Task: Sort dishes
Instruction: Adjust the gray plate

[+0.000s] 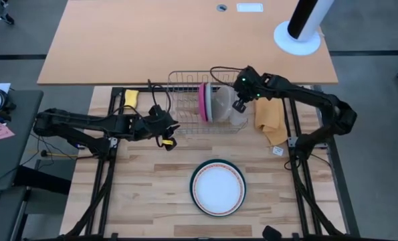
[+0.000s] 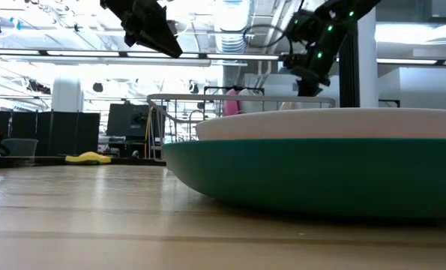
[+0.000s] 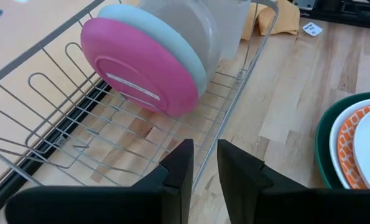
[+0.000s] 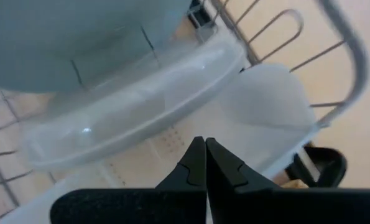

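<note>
Rack (image 1: 185, 100): a wire rack at the back of the table. The pink plate (image 3: 141, 65) and the pale grey plate (image 3: 185, 50) stand on edge in it, with a clear tub (image 3: 216, 25) beside them.
Stack: the white plate (image 1: 217, 186) lies on the orange plate (image 3: 346, 137), inside the green plate (image 2: 312, 180), at the front.
My left gripper (image 3: 200, 165): empty, a little open, by the rack's front.
My right gripper (image 4: 204, 158): closed, empty, over the tub.

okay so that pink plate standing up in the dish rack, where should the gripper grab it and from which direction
Grip the pink plate by its top rim, coming down from above. It stands on edge in the wire rack, its front face bare but the pale plate right behind it, so only the upper edge looks reachable for the fingers.
</note>
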